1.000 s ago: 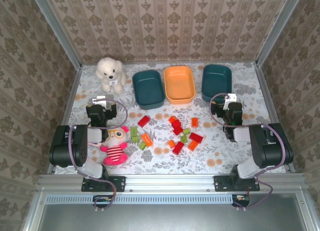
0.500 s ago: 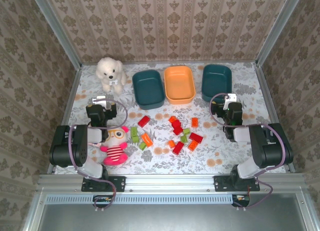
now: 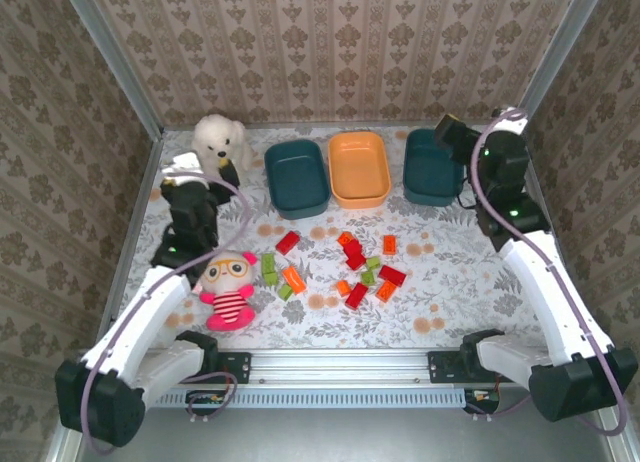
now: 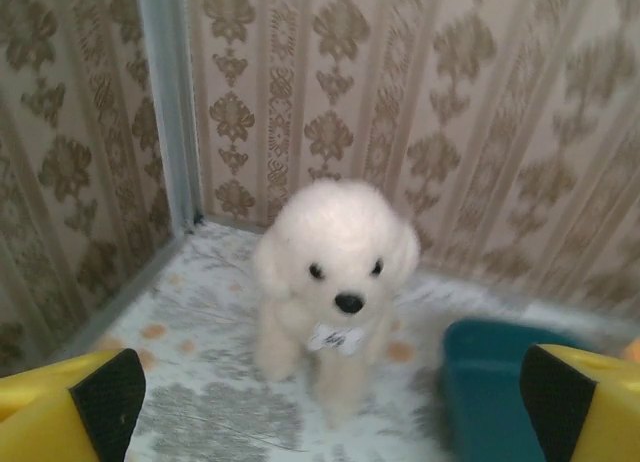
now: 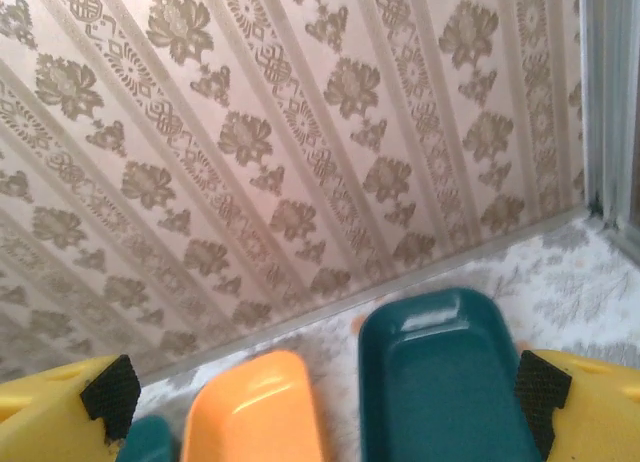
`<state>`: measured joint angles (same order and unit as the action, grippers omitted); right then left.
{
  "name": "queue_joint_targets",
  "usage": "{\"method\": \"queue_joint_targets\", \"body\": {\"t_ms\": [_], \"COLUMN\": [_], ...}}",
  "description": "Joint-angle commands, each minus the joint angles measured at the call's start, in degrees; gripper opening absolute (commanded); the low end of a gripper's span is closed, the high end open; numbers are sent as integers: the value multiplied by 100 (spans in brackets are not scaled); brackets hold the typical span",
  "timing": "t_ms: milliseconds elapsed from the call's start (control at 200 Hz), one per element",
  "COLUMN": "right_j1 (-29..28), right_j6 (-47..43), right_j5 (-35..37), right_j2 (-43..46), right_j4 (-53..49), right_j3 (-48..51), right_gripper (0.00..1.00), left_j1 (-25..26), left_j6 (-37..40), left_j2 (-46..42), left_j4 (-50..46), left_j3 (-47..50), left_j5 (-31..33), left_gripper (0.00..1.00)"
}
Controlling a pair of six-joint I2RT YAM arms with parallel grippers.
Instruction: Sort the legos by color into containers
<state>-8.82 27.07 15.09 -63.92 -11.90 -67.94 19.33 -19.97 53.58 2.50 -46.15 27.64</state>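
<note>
The legos (image 3: 345, 267) lie loose in the middle of the table: red, orange and light green bricks. Three empty containers stand in a row behind them: a dark teal tub (image 3: 297, 177), an orange tub (image 3: 359, 169) and a second dark teal tub (image 3: 432, 165). My left gripper (image 3: 188, 172) is open at the back left, pointing at the plush dog, with nothing between its fingers (image 4: 332, 397). My right gripper (image 3: 452, 134) is raised near the right teal tub (image 5: 440, 382) and stands open and empty (image 5: 327, 392). The orange tub (image 5: 255, 412) lies left of that tub.
A white plush dog (image 3: 220, 142) sits in the back left corner, close ahead of my left gripper (image 4: 335, 272). A striped pink doll (image 3: 232, 287) lies left of the bricks. Patterned walls enclose the table on three sides. The left teal tub (image 4: 490, 392) is beside the dog.
Both arms have unfolded from their low rest pose. The left gripper moved back toward the dog. The right gripper rose and moved back to the right teal tub. Nothing on the table moved.
</note>
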Motion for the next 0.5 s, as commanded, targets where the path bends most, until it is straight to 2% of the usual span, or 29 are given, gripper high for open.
{"method": "queue_joint_targets", "body": {"t_ms": [0, 40, 90, 150, 275, 405, 495], "right_j1": [-407, -646, -821, -956, -1116, -1166, -1250], "right_j6": [820, 775, 699, 629, 524, 499, 507], "right_j5": [-17, 175, 33, -356, -1145, -1796, -2011], "right_j2": [-583, -600, -579, -560, -932, -1787, -2325], "right_j4": [-3177, -3430, -3534, -3573, -3737, -3760, -3719], "right_j3": [-205, -297, -303, -213, -8, 80, -21], "right_gripper": [100, 100, 99, 96, 90, 89, 86], "left_j1": [-271, -249, -167, -67, 335, 622, 645], "left_j6": [-2116, -2236, -2246, -2181, -2116, -2011, -1994], "left_j2": [-142, -152, -172, -164, -163, -220, -227], "left_j4": [-2850, -3091, -3243, -3422, -3815, -3520, -3176], "left_j3": [-241, -307, -328, -340, -338, -114, 65], "left_j5": [-1078, -1341, -1720, -2164, -2576, -3167, -3658], "left_gripper": [100, 100, 100, 100, 100, 100, 100]}}
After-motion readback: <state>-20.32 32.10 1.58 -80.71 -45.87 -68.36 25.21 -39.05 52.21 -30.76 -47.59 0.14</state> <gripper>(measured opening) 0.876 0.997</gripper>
